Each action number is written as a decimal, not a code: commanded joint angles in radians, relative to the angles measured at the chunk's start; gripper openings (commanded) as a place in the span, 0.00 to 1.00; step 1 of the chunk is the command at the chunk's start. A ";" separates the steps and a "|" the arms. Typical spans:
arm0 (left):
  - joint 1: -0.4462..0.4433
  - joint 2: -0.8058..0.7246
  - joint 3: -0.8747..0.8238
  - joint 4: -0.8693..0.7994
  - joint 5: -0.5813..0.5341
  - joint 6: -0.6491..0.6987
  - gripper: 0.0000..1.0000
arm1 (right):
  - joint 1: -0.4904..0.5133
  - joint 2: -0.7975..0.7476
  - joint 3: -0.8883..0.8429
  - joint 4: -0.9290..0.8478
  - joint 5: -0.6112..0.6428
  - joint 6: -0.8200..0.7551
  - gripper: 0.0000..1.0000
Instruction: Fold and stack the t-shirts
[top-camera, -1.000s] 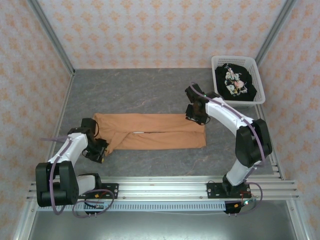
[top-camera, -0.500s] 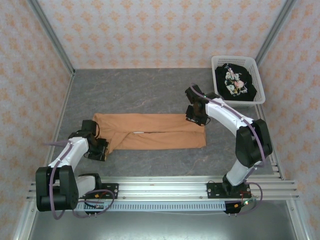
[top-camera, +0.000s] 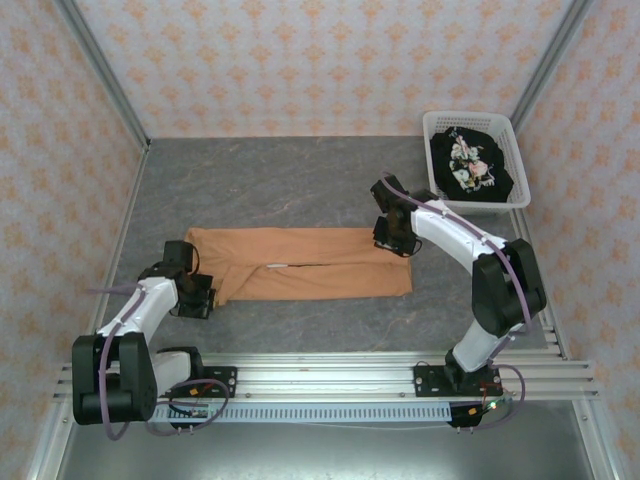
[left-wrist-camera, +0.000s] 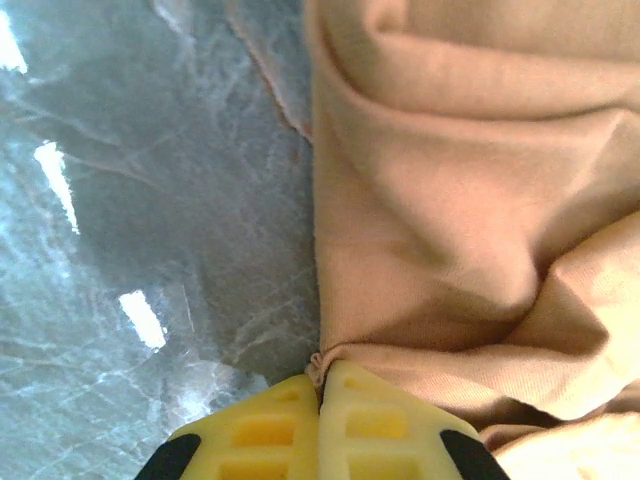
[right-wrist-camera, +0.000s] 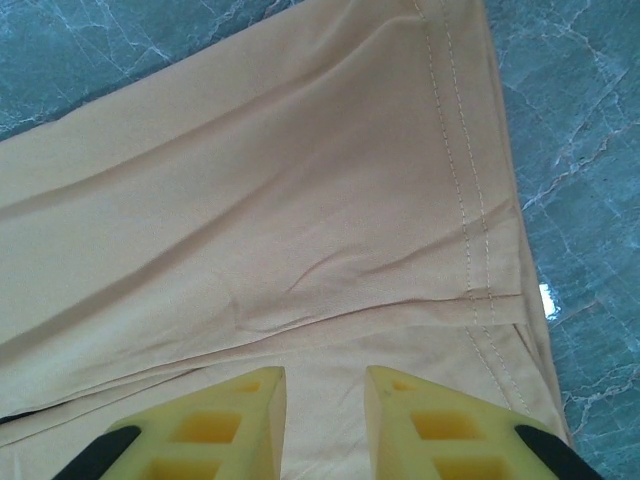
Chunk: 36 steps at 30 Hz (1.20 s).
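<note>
A light orange-tan t-shirt of soft, matte knit cloth (top-camera: 310, 265) lies on the grey marbled bench (top-camera: 300, 185), folded into a long flat band that runs left to right between the two arms. Its left end is rumpled into rounded folds, while its right end lies smooth, with a double row of stitching along the hem.

The left fingers (left-wrist-camera: 335, 395), yellow ribbed plastic, are pressed together at the cloth's left edge, with a small pucker of the orange-tan fabric pinched between their tips. The right fingers (right-wrist-camera: 268, 392), of the same yellow plastic, stand apart over the shirt's right end, and bare cloth shows in the gap between them.

A black t-shirt with a pale floral print (top-camera: 470, 165) sits bunched inside a white plastic lattice basket (top-camera: 468, 115) at the far right corner of the bench, well apart from the orange-tan one.

A second ago the left fingers were spread just beside the shirt's near-left corner; now they are clamped on it, and that wrist has shifted slightly. The right wrist has moved a touch nearer. The orange-tan t-shirt keeps the same outline, and the basket has not moved.
</note>
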 joint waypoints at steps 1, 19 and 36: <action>-0.012 -0.027 0.023 -0.106 -0.031 0.018 0.00 | 0.008 -0.027 -0.003 0.004 0.018 0.012 0.26; -0.112 -0.321 0.015 -0.312 0.007 -0.104 0.00 | 0.008 -0.015 -0.004 0.018 0.006 -0.028 0.25; -0.180 -0.072 0.206 -0.300 -0.183 0.112 0.00 | 0.008 -0.005 -0.002 0.021 -0.011 -0.024 0.25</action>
